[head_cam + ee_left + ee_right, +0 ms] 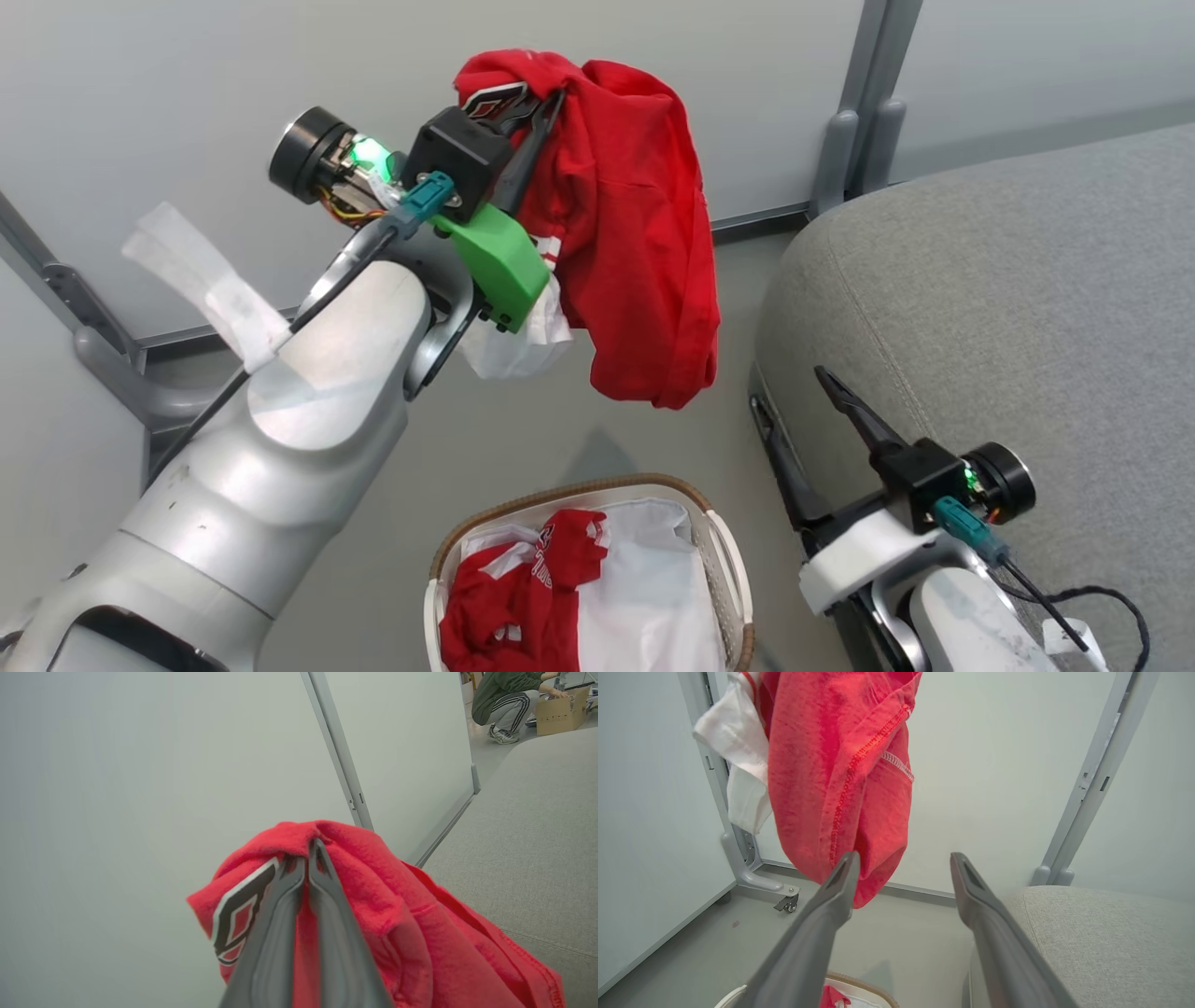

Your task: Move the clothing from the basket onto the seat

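Note:
My left gripper (537,103) is raised high and shut on a red jersey (630,233), which hangs from its fingers above the floor, left of the seat. In the left wrist view the two fingers (289,891) pinch a fold of that jersey (373,896). A second red jersey (513,597) lies crumpled in the basket (728,560) on the white liner, at the bottom middle. My right gripper (812,420) stands open and empty beside the grey seat (1008,299). From the right wrist the hanging jersey (840,765) shows above the open fingers (840,882).
Pale partition panels on grey metal posts (864,103) close off the back. A wheeled foot of one post (784,900) rests on the grey floor. A person crouches by a cardboard box (556,716) far behind the seat. A black cable (1111,607) trails over the seat by my right wrist.

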